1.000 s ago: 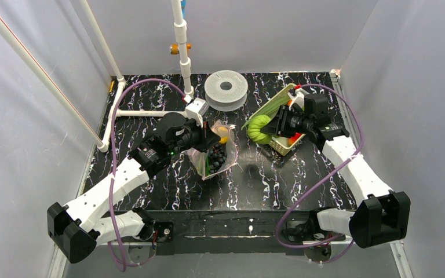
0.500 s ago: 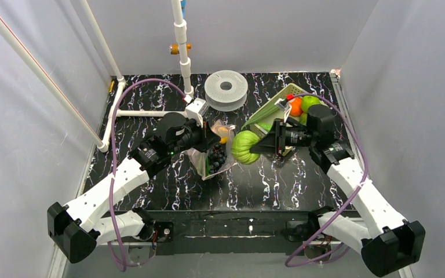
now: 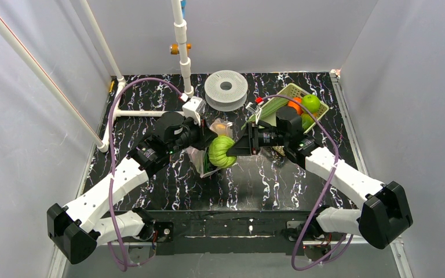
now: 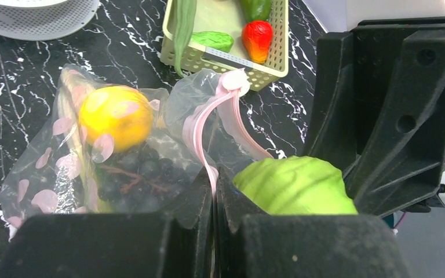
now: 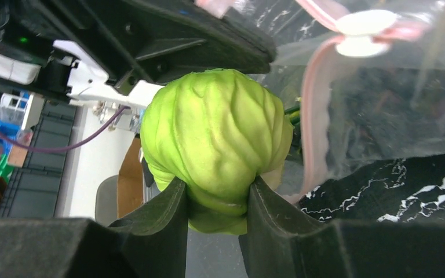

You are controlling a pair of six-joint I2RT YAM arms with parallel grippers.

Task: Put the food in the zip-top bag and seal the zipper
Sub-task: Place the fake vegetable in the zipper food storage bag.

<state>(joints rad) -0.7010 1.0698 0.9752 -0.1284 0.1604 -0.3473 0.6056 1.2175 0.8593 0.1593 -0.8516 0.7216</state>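
My left gripper (image 3: 206, 139) (image 4: 214, 194) is shut on the pink zipper (image 4: 200, 130) at the mouth of the clear zip-top bag (image 4: 64, 168), holding the mouth up. The bag (image 3: 199, 157) holds a yellow piece (image 4: 115, 117) (image 3: 222, 126) and a dark purple piece (image 4: 133, 179). My right gripper (image 3: 233, 149) (image 5: 217, 194) is shut on the pale green round head (image 3: 221, 152) (image 5: 217, 136) (image 4: 295, 185), right at the bag's mouth beside the zipper (image 5: 310, 121). The long pale-green stalk (image 3: 269, 109) (image 4: 183, 29) lies in the basket.
The yellow-green lattice basket (image 3: 322, 111) (image 4: 232, 59) at the back right holds an orange ball (image 3: 295, 106), a green apple (image 3: 310, 102), a red piece (image 4: 257, 39), a small green piece (image 4: 211, 40) and a cucumber (image 4: 256, 8). A white spool (image 3: 226, 87) and white pipes (image 3: 150, 113) stand behind.
My right gripper has carried the green head left from the basket to the bag's mouth. The left gripper has kept its hold on the zipper.
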